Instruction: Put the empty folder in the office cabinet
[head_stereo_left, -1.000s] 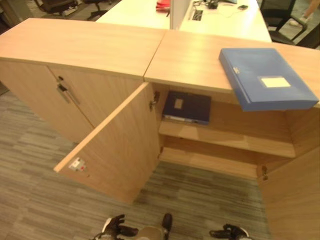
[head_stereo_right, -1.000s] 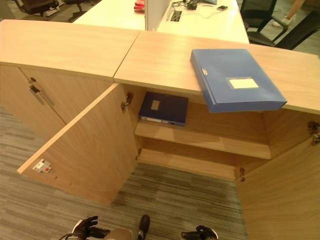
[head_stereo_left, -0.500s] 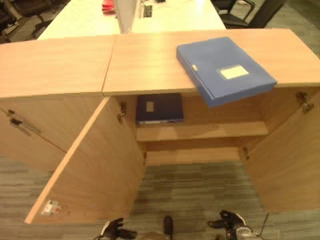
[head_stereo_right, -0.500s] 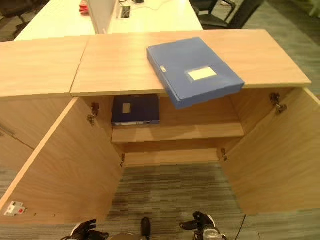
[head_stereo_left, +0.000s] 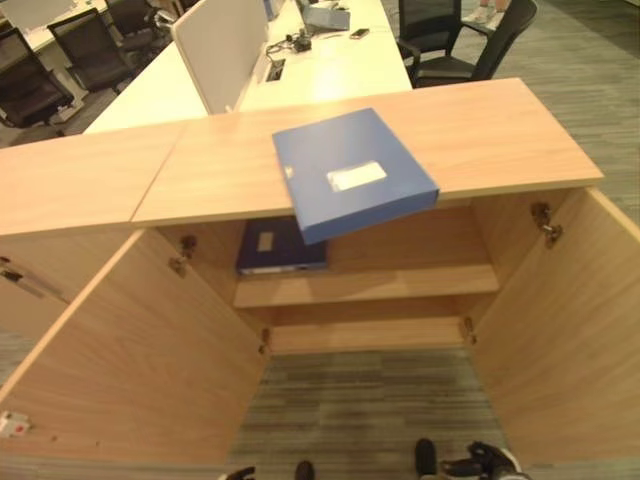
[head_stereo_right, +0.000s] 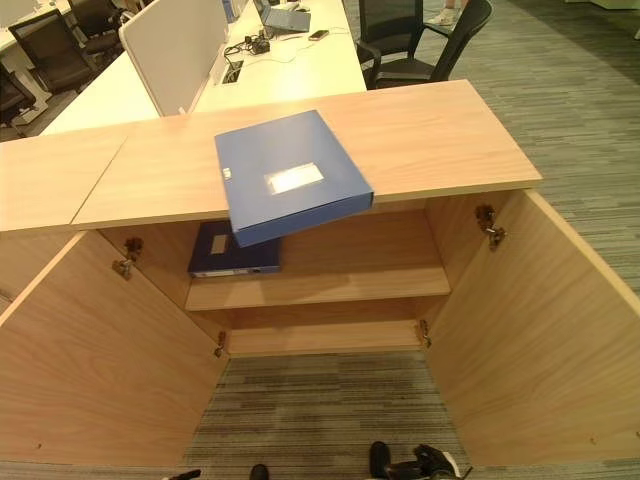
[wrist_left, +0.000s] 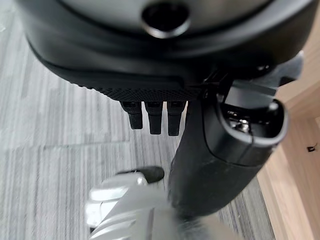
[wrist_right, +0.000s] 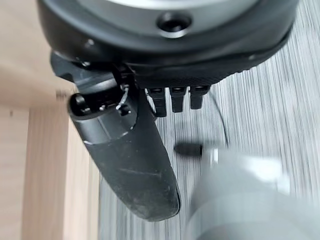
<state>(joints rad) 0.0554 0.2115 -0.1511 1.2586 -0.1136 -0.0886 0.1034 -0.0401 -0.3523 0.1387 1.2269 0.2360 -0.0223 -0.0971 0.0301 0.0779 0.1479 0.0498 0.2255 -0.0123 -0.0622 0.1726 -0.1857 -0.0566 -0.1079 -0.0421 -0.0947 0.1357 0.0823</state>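
Observation:
A blue box folder (head_stereo_left: 350, 172) with a white label lies flat on top of the wooden office cabinet (head_stereo_left: 490, 130), one corner hanging over the front edge. Both cabinet doors stand wide open. Inside, a darker blue folder (head_stereo_left: 276, 248) lies on the left of the upper shelf (head_stereo_left: 410, 283). Both hands hang low in front of the cabinet, far below the folder. My right hand (head_stereo_left: 482, 464) sits at the bottom edge; in its wrist view (wrist_right: 170, 55) the fingers are relaxed and hold nothing. My left hand (wrist_left: 150, 65) is also open and empty, over the carpet.
The left door (head_stereo_left: 130, 370) and right door (head_stereo_left: 570, 340) flank the standing space. A shut cabinet (head_stereo_left: 60, 180) adjoins on the left. Behind are white desks (head_stereo_left: 320, 75) with a partition and black office chairs (head_stereo_left: 440, 30). Striped grey carpet (head_stereo_left: 370, 400) covers the floor.
The camera has swung round and lifted, so the cabinet now sits centred with both doors showing. The folder has not moved on the top. The hands stay low.

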